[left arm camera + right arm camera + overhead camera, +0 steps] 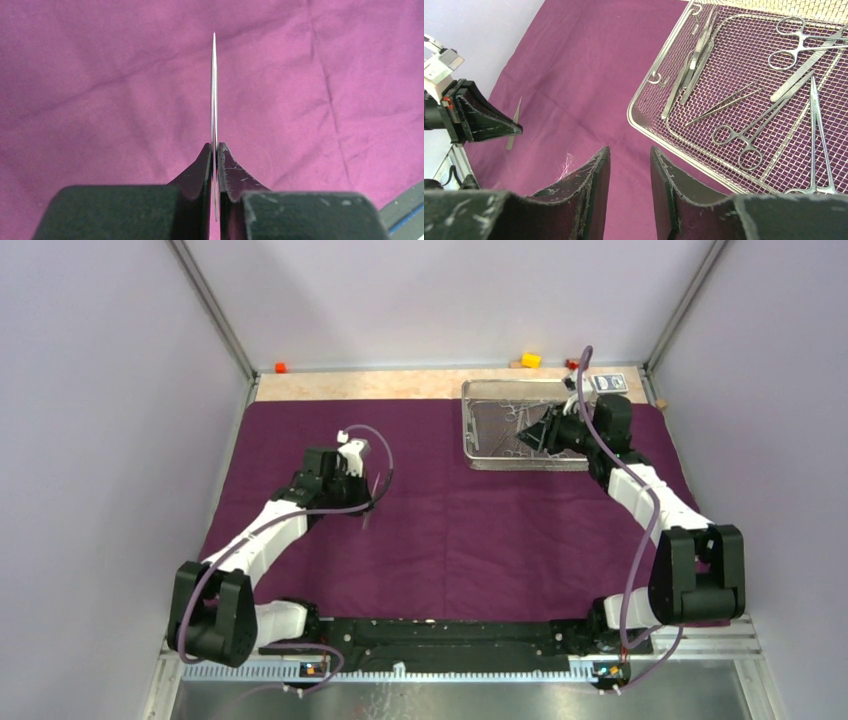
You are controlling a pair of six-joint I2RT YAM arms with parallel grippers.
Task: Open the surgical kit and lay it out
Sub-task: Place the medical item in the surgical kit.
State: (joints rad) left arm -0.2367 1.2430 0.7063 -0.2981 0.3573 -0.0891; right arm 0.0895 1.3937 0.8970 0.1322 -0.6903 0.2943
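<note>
The dark purple cloth lies spread flat over the table. My left gripper hangs over the cloth's left half, shut on slim steel tweezers that show edge-on and stick out past the fingertips. In the right wrist view the same tweezers slant down from the left gripper. The wire-mesh tray sits at the back right on the cloth. It holds ring-handled clamps and more tweezers. My right gripper is open and holds nothing, hovering high over the tray.
A yellow block, a red block and a blue-white card packet lie along the back wall. A strip of bare wood shows behind the cloth. Enclosure walls stand close on both sides.
</note>
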